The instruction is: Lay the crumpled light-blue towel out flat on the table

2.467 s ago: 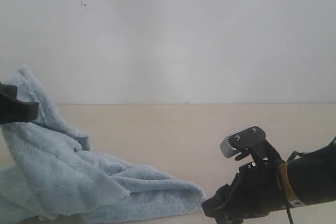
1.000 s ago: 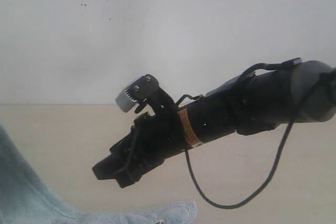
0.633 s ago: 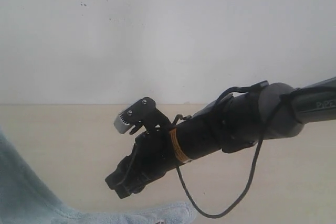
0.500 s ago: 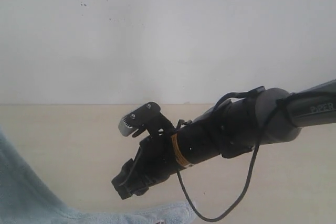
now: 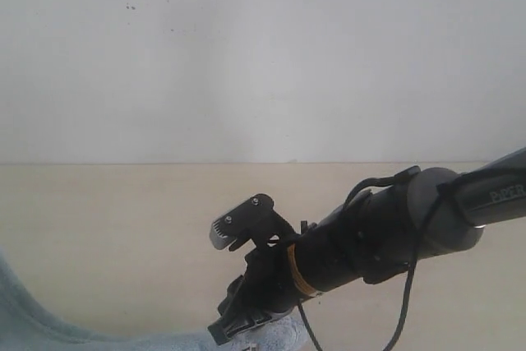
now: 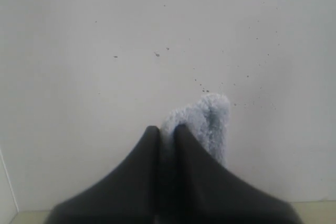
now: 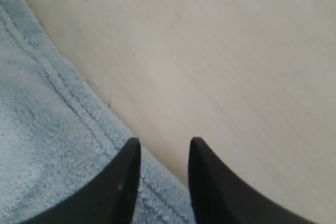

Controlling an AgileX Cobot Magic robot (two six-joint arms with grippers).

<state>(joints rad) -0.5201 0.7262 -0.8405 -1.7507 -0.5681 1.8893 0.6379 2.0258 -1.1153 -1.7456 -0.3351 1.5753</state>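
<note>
Towel (image 7: 47, 145) hem is what you want to watch. It lies right under your right gripper (image 7: 164, 153), and it runs slantwise between the two dark fingers (image 7: 118, 182), with soft blue cloth on one side and bare desk (image 7: 236, 66) on the other. The fingers stand a narrow way apart with the hem in the gap; I cannot tell if they pinch it yet.

From the outside camera, your right gripper (image 5: 246, 330) points down at the towel (image 5: 271, 336) near the front edge of the desk (image 5: 123, 219). This arm is the near one for that end.

Your left gripper (image 6: 165, 145) is closed tight on another bit of the towel (image 6: 207, 119), and a fluffy tuft pokes up past its fingers. It seems lifted, with only wall behind it.

The towel is pale blue and fluffy, with a stitched hem. Only a low strip shows along the front edge, rising toward the left, so it looks partly pulled out but not flat yet.
</note>
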